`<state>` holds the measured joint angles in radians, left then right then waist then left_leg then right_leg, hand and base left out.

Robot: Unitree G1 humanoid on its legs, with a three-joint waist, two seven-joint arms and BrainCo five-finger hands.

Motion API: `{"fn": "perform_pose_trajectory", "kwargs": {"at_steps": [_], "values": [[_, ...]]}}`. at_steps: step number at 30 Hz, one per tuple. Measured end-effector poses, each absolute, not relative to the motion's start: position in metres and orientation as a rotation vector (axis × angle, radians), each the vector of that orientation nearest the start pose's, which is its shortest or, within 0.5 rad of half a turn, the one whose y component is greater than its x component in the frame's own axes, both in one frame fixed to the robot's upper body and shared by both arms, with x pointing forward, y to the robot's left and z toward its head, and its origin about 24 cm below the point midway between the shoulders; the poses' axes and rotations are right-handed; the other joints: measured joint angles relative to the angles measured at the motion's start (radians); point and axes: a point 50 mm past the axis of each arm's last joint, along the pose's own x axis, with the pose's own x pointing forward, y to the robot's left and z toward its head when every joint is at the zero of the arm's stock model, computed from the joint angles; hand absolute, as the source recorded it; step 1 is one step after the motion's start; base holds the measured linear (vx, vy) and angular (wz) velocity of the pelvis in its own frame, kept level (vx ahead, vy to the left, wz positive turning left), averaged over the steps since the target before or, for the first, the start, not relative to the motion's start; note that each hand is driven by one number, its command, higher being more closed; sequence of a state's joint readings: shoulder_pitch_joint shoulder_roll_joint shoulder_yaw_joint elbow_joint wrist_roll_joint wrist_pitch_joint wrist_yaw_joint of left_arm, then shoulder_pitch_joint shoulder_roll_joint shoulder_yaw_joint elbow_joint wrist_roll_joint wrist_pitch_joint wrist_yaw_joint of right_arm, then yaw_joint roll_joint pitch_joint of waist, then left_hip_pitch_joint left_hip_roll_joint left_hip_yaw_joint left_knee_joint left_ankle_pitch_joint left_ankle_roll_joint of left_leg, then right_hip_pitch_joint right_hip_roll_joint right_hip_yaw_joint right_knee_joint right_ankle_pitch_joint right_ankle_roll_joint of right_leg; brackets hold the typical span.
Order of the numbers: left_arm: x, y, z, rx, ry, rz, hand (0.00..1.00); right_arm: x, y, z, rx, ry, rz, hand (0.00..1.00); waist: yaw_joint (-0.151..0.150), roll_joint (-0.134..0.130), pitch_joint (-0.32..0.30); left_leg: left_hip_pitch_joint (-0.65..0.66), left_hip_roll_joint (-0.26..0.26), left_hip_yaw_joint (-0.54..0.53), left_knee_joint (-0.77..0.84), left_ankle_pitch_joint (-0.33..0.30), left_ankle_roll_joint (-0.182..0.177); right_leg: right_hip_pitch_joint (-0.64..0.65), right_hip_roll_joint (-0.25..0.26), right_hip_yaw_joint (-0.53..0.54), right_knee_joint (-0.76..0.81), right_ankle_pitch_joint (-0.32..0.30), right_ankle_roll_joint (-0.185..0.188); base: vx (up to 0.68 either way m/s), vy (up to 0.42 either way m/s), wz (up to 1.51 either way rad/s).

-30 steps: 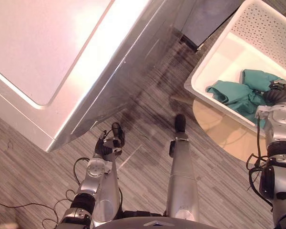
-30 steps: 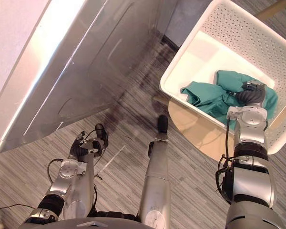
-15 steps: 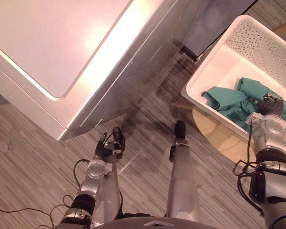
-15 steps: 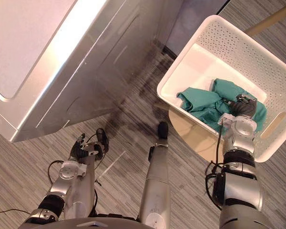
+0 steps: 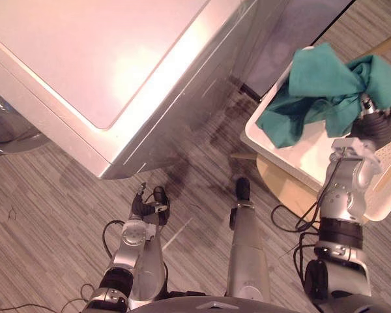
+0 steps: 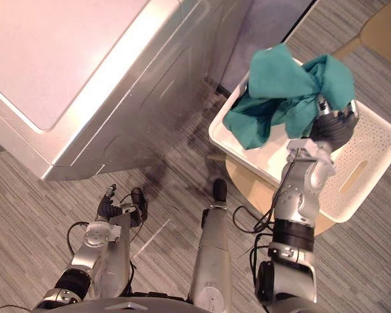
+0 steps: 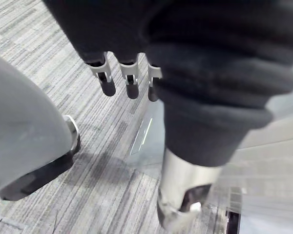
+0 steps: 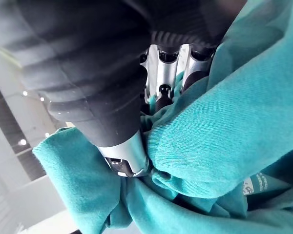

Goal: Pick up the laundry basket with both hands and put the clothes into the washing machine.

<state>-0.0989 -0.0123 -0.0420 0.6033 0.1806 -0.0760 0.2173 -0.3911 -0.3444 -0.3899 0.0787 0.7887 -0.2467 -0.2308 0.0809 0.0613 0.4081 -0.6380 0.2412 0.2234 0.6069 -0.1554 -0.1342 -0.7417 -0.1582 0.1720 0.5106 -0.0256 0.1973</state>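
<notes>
Silver washing machine (image 5: 104, 59) takes the upper left. To its right, the white laundry basket (image 6: 378, 140) sits on a round wooden table (image 6: 244, 182), with neither hand on it. Teal clothes (image 6: 280, 85) hang bunched in the air above the basket. Right hand (image 6: 332, 127) is raised, fingers (image 8: 163, 73) curled tight into the cloth. Left hand (image 5: 148, 203) is low over the floor, fingers (image 7: 130, 87) loose and holding nothing.

We see a grey striped floor (image 5: 45, 215) under everything. At the far left of it stands the washing machine (image 5: 117, 59) (its pale top catching the light). To the right a round wooden table (image 6: 247, 186) stands on the floor. The white laundry basket (image 6: 371, 137) rests on it, overhanging its edge.
</notes>
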Motion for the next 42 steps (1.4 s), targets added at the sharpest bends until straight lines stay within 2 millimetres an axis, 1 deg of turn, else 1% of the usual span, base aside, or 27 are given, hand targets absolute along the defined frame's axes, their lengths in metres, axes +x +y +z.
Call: {"fn": "perform_pose_trajectory", "kwargs": {"at_steps": [3, 5, 8, 10, 11, 12, 14, 15, 17, 18, 20, 21, 23, 25, 27, 28, 29, 30, 31, 33, 34, 35, 36, 38, 39, 41, 42], "values": [[0.232, 0.139, -0.069, 0.225, 0.445, 0.09, 0.0, 0.274, -0.291, 0.163, 0.594, -0.621, -0.45, 1.0, -0.001, -0.002, -0.012, 0.05, -0.004, -0.002, -0.019, 0.002, -0.003, 0.045, -0.004, -0.009, 0.0, -0.013, -0.003, 0.06, -0.017, 0.01], [0.228, 0.14, -0.073, 0.246, 0.466, 0.086, 0.0, 0.267, -0.287, 0.156, 0.611, -0.615, -0.452, 1.0, -0.002, -0.01, -0.024, 0.08, -0.005, -0.002, -0.032, 0.003, -0.005, 0.071, -0.005, -0.015, 0.001, -0.019, -0.005, 0.06, -0.026, 0.0], [0.217, 0.141, -0.084, 0.268, 0.523, 0.078, 0.0, 0.255, -0.281, 0.143, 0.66, -0.603, -0.458, 1.0, -0.002, -0.031, -0.056, 0.139, -0.007, -0.003, -0.054, 0.004, -0.009, 0.125, -0.008, -0.024, -0.004, -0.032, -0.006, 0.07, -0.027, 0.0], [0.213, 0.142, -0.087, 0.286, 0.538, 0.077, 0.0, 0.247, -0.277, 0.136, 0.678, -0.593, -0.459, 1.0, -0.002, -0.041, -0.071, 0.178, -0.011, -0.004, -0.072, 0.002, -0.009, 0.163, -0.012, -0.029, -0.01, -0.039, -0.007, 0.05, -0.013, 0.01], [0.207, 0.144, -0.091, 0.288, 0.559, 0.081, 0.0, 0.242, -0.273, 0.132, 0.693, -0.584, -0.454, 1.0, -0.003, -0.048, -0.099, 0.188, -0.012, -0.003, -0.08, -0.005, -0.016, 0.18, -0.017, -0.039, -0.018, -0.047, -0.008, 0.03, 0.0, 0.03], [0.204, 0.144, -0.093, 0.289, 0.573, 0.084, 0.0, 0.24, -0.272, 0.13, 0.706, -0.582, -0.452, 1.0, -0.004, -0.049, -0.112, 0.199, -0.013, -0.003, -0.087, -0.006, -0.019, 0.193, -0.021, -0.045, -0.025, -0.048, -0.007, 0.06, 0.007, 0.07], [0.191, 0.147, -0.104, 0.278, 0.638, 0.103, 0.0, 0.231, -0.268, 0.124, 0.735, -0.579, -0.462, 1.0, -0.006, -0.057, -0.155, 0.264, -0.028, 0.001, -0.133, -0.001, -0.022, 0.256, -0.033, -0.05, -0.055, -0.049, -0.003, 0.09, 0.012, 0.08], [0.187, 0.149, -0.107, 0.276, 0.657, 0.11, 0.0, 0.229, -0.267, 0.122, 0.74, -0.581, -0.463, 1.0, -0.007, -0.059, -0.164, 0.284, -0.033, 0.001, -0.146, 0.005, -0.024, 0.276, -0.037, -0.052, -0.064, -0.048, -0.002, 0.1, 0.018, 0.08], [0.166, 0.162, -0.123, 0.252, 0.766, 0.172, 0.0, 0.22, -0.264, 0.116, 0.76, -0.583, -0.472, 1.0, -0.012, -0.067, -0.216, 0.338, -0.052, -0.006, -0.204, 0.024, -0.027, 0.334, -0.05, -0.074, -0.11, -0.045, -0.001, 0.1, 0.012, 0.14], [0.16, 0.168, -0.127, 0.243, 0.796, 0.198, 0.0, 0.219, -0.264, 0.114, 0.766, -0.581, -0.475, 1.0, -0.013, -0.07, -0.23, 0.349, -0.054, -0.006, -0.22, 0.029, -0.028, 0.347, -0.051, -0.077, -0.124, -0.042, -0.001, 0.15, -0.003, 0.13], [0.138, 0.189, -0.14, 0.177, 0.901, 0.323, 0.0, 0.219, -0.263, 0.113, 0.776, -0.586, -0.48, 1.0, -0.026, -0.073, -0.259, 0.419, -0.061, -0.018, -0.284, 0.053, -0.03, 0.425, -0.052, -0.103, -0.194, -0.022, -0.002, 0.14, -0.007, 0.09], [0.131, 0.194, -0.143, 0.153, 0.928, 0.357, 0.0, 0.218, -0.264, 0.113, 0.775, -0.588, -0.482, 1.0, -0.027, -0.074, -0.269, 0.434, -0.064, -0.024, -0.301, 0.058, -0.031, 0.442, -0.052, -0.108, -0.212, -0.018, -0.002, 0.11, -0.013, 0.12], [0.11, 0.214, -0.15, 0.069, 1.002, 0.495, 0.0, 0.215, -0.271, 0.114, 0.766, -0.609, -0.511, 1.0, -0.029, -0.078, -0.311, 0.49, -0.072, -0.034, -0.373, 0.084, -0.034, 0.507, -0.054, -0.131, -0.275, -0.002, -0.002, 0.11, -0.017, 0.12], [0.096, 0.227, -0.151, 0.014, 1.029, 0.592, 0.0, 0.213, -0.276, 0.116, 0.759, -0.63, -0.533, 1.0, -0.028, -0.08, -0.336, 0.529, -0.075, -0.034, -0.42, 0.102, -0.035, 0.545, -0.054, -0.139, -0.318, 0.011, -0.004, 0.07, -0.01, 0.05], [0.082, 0.249, -0.149, -0.067, 1.025, 0.741, 0.0, 0.209, -0.284, 0.119, 0.748, -0.658, -0.563, 1.0, -0.027, -0.082, -0.374, 0.568, -0.079, -0.038, -0.471, 0.122, -0.038, 0.589, -0.053, -0.156, -0.365, 0.025, -0.004, 0.08, -0.01, 0.07], [0.079, 0.259, -0.146, -0.104, 1.002, 0.809, 0.0, 0.207, -0.287, 0.12, 0.737, -0.673, -0.579, 1.0, -0.026, -0.083, -0.384, 0.585, -0.08, -0.041, -0.488, 0.129, -0.039, 0.608, -0.053, -0.161, -0.381, 0.029, -0.004, 0.06, -0.009, 0.07], [0.081, 0.273, -0.137, -0.172, 0.922, 0.927, 0.0, 0.205, -0.292, 0.123, 0.732, -0.692, -0.6, 1.0, -0.022, -0.084, -0.393, 0.601, -0.08, -0.041, -0.505, 0.135, -0.038, 0.625, -0.053, -0.167, -0.397, 0.035, -0.005, 0.04, -0.002, 0.08], [0.092, 0.289, -0.121, -0.186, 0.81, 0.998, 0.0, 0.203, -0.296, 0.125, 0.731, -0.715, -0.623, 1.0, -0.022, -0.084, -0.394, 0.618, -0.082, -0.042, -0.521, 0.142, -0.04, 0.643, -0.053, -0.175, -0.41, 0.04, -0.006, 0.02, 0.0, 0.06], [0.099, 0.296, -0.111, -0.172, 0.747, 1.021, 0.0, 0.203, -0.297, 0.127, 0.733, -0.727, -0.632, 1.0, -0.021, -0.084, -0.396, 0.622, -0.082, -0.044, -0.527, 0.145, -0.04, 0.649, -0.053, -0.178, -0.414, 0.042, -0.007, -0.02, 0.007, 0.09], [0.131, 0.319, -0.063, -0.099, 0.474, 1.064, 0.0, 0.199, -0.301, 0.132, 0.737, -0.758, -0.664, 1.0, -0.021, -0.082, -0.422, 0.623, -0.084, -0.049, -0.549, 0.156, -0.046, 0.655, -0.053, -0.185, -0.43, 0.05, -0.007, -0.04, 0.007, 0.09], [0.141, 0.322, -0.049, -0.085, 0.401, 1.062, 0.0, 0.198, -0.302, 0.134, 0.736, -0.768, -0.664, 1.0, -0.021, -0.08, -0.424, 0.625, -0.085, -0.049, -0.557, 0.16, -0.046, 0.658, -0.053, -0.186, -0.433, 0.052, -0.006, -0.05, 0.007, 0.06], [0.159, 0.325, -0.022, -0.058, 0.264, 1.048, 0.0, 0.197, -0.301, 0.139, 0.732, -0.788, -0.659, 1.0, -0.023, -0.075, -0.427, 0.635, -0.086, -0.049, -0.567, 0.166, -0.044, 0.664, -0.053, -0.187, -0.439, 0.054, -0.006, 0.0, 0.0, 0.0], [0.168, 0.325, -0.007, -0.049, 0.195, 1.034, 0.0, 0.197, -0.301, 0.141, 0.723, -0.794, -0.66, 1.0, -0.023, -0.072, -0.428, 0.643, -0.086, -0.049, -0.575, 0.172, -0.046, 0.669, -0.053, -0.188, -0.443, 0.056, -0.006, 0.0, 0.0, 0.0], [0.205, 0.312, 0.048, -0.021, -0.063, 0.942, 0.0, 0.197, -0.301, 0.152, 0.684, -0.821, -0.649, 1.0, -0.024, -0.06, -0.44, 0.658, -0.089, -0.045, -0.594, 0.182, -0.047, 0.675, -0.053, -0.187, -0.448, 0.061, -0.007, -0.02, 0.003, -0.04], [0.215, 0.307, 0.061, -0.014, -0.12, 0.909, 0.0, 0.198, -0.302, 0.155, 0.679, -0.83, -0.642, 1.0, -0.025, -0.058, -0.441, 0.659, -0.089, -0.044, -0.594, 0.183, -0.047, 0.675, -0.052, -0.186, -0.448, 0.063, -0.007, -0.04, 0.005, -0.09], [0.252, 0.282, 0.104, 0.018, -0.299, 0.758, 0.0, 0.205, -0.301, 0.171, 0.662, -0.871, -0.593, 1.0, -0.029, -0.048, -0.447, 0.673, -0.089, -0.031, -0.595, 0.185, -0.047, 0.676, -0.05, -0.174, -0.448, 0.069, -0.007, -0.04, 0.004, -0.16], [0.261, 0.274, 0.112, 0.033, -0.328, 0.716, 0.0, 0.207, -0.3, 0.174, 0.661, -0.879, -0.577, 1.0, -0.033, -0.047, -0.448, 0.678, -0.089, -0.029, -0.596, 0.185, -0.047, 0.678, -0.05, -0.17, -0.447, 0.07, -0.007, -0.05, 0.005, -0.21]]}}
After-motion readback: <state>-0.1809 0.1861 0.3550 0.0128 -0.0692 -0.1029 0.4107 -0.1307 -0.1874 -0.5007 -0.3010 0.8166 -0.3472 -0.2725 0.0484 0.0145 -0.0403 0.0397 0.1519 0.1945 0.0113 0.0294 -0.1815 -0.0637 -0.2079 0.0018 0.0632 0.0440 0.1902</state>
